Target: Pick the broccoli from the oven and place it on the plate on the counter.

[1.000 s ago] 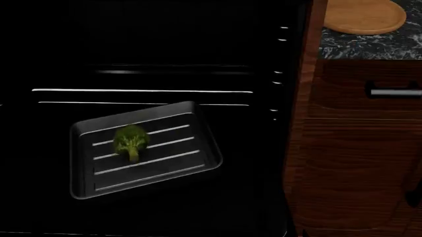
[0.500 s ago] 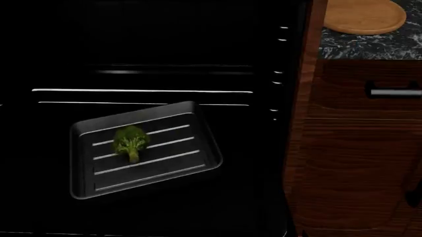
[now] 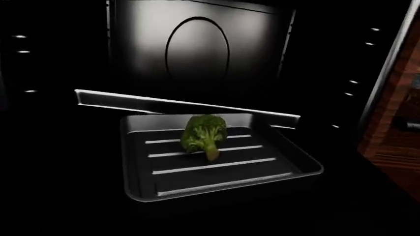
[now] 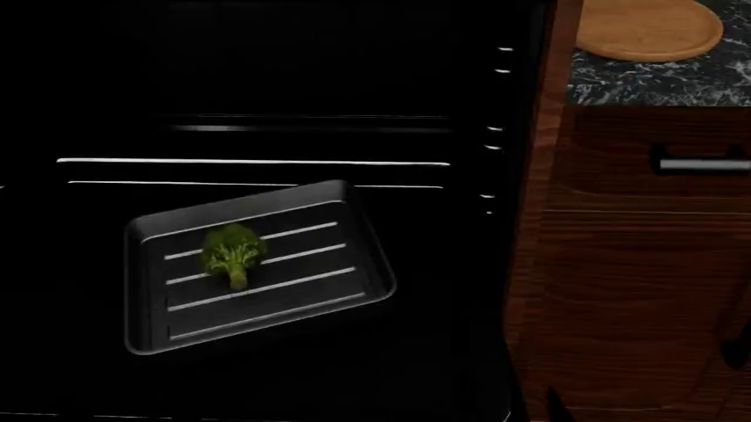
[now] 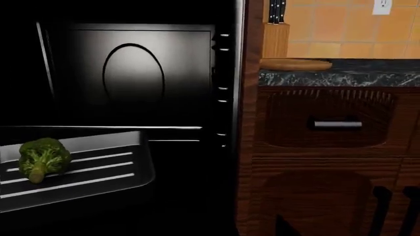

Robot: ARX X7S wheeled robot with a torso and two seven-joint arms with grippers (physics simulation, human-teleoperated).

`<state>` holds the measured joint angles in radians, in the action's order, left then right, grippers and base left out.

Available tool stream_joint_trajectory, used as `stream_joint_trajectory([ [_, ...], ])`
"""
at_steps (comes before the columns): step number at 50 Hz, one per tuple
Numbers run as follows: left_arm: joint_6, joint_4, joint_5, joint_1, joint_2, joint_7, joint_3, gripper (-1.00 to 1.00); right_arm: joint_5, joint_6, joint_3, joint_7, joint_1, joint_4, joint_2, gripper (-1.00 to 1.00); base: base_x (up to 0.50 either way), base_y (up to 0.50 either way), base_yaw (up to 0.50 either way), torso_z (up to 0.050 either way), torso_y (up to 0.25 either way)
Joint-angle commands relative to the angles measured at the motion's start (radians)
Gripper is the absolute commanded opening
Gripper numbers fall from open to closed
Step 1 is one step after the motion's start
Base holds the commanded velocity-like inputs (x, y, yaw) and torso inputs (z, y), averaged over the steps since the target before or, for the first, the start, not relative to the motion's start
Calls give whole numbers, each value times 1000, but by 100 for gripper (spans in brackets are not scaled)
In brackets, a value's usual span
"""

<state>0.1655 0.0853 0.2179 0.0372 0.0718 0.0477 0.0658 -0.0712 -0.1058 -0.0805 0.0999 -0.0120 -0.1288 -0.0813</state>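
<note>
From my station I saw the broccoli (image 4: 234, 253) lying on the ridged baking tray (image 4: 340, 303) inside the oven (image 4: 294, 79), crown toward the oven's back wall, stalk pointing toward the open front. The tray sat skewed against the rack bars (image 4: 252, 162) behind it. The plate (image 4: 649, 31) rested on the counter (image 4: 657, 83) beside the oven, above a drawer handle (image 4: 704, 163). Neither gripper appeared plainly in any view, so I could not tell how their jaws stood.
</note>
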Motion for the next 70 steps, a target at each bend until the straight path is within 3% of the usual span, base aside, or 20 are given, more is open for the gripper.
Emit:
stream_joint_trajectory([
  [1,268,145,53,98,20,16,11,100,-45,-270,19,-5,-35,-212,-22,100,0,0,0,0,0],
  [8,554,254,168,267,47,34,-3,100,-107,-694,49,17,-176,-392,-74,100,0,0,0,0,0],
  [18,778,226,228,548,62,63,1,100,-196,-1063,109,7,-417,-525,-111,100,0,0,0,0,0],
  [19,745,76,212,692,55,40,-5,100,-177,-1213,259,66,-554,-675,-116,100,0,0,0,0,0],
  [21,718,9,202,714,54,33,-1,100,-193,-1464,300,122,-574,-725,-141,100,0,0,0,0,0],
  [22,708,-6,198,719,54,32,1,100,-252,-1465,324,178,-572,-730,-166,100,0,0,0,0,0],
  [26,685,-33,196,728,56,25,3,100,-795,-1464,436,541,-576,-695,-298,100,0,0,0,0,0],
  [34,659,-77,190,746,64,25,4,100,-856,-1456,503,598,-575,-675,-335,100,0,0,0,0,0],
  [41,654,-98,192,753,67,28,6,100,-1287,-1459,528,955,-644,-535,-499,100,0,0,0,0,0],
  [42,653,-104,192,755,66,30,6,100,-1336,-1450,532,954,-660,-513,-509,100,0,0,0,0,0],
  [54,679,-134,217,766,64,39,-5,100,-1364,-1383,516,929,-642,-485,-580,100,0,0,0,0,0],
  [62,847,-190,256,902,53,87,-23,100,-1318,-1345,507,891,-609,-490,-597,100,0,0,0,0,0],
  [70,927,-208,237,1014,61,105,47,100,-1325,-1334,504,902,-609,-480,-610,100,0,0,0,0,0],
])
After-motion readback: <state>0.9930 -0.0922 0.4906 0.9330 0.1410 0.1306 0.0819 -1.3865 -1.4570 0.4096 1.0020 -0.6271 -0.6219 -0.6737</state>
